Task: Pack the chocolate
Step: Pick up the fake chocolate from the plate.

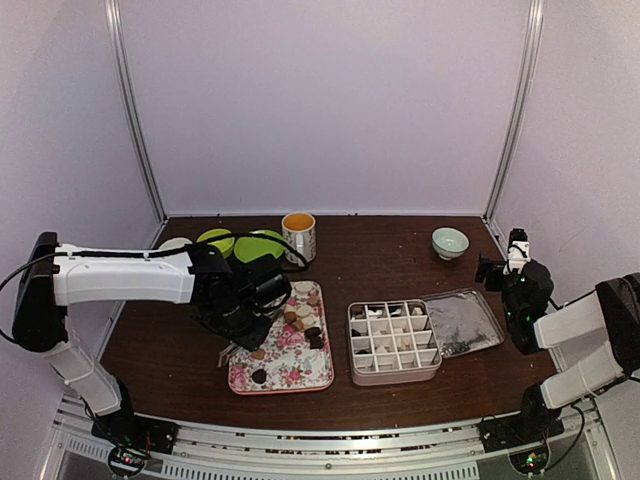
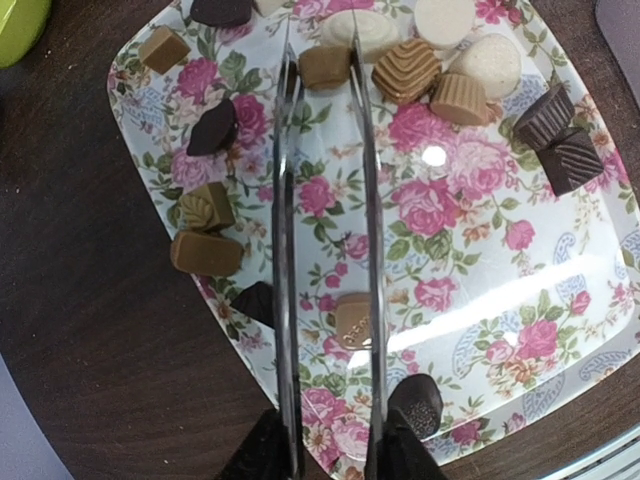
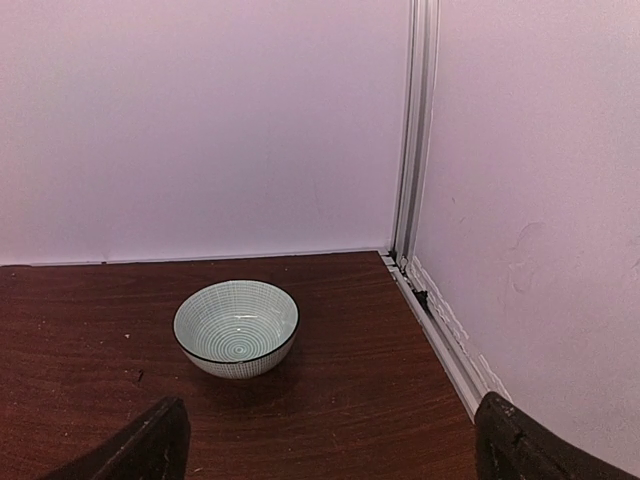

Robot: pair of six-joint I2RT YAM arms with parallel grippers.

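Observation:
Several dark, tan and white chocolates [image 2: 405, 70] lie on a floral tray [image 2: 470, 260], which sits left of centre in the top view [image 1: 290, 375]. My left gripper [image 2: 335, 455] is shut on metal tongs [image 2: 283, 250] and hovers over the tray's left part [image 1: 240, 310]. The two tong arms reach across the tray, and a tan chocolate [image 2: 322, 65] lies between them near their tips. A divided box [image 1: 393, 340] to the right of the tray holds a few chocolates. My right gripper [image 3: 335, 440] is open and empty at the far right [image 1: 505, 265].
The box's silver lid [image 1: 463, 322] lies right of the box. A mug [image 1: 298, 236] and green plates [image 1: 240, 245] stand behind the tray. A striped bowl [image 3: 236, 328] sits at the back right near the wall corner, just ahead of my right gripper.

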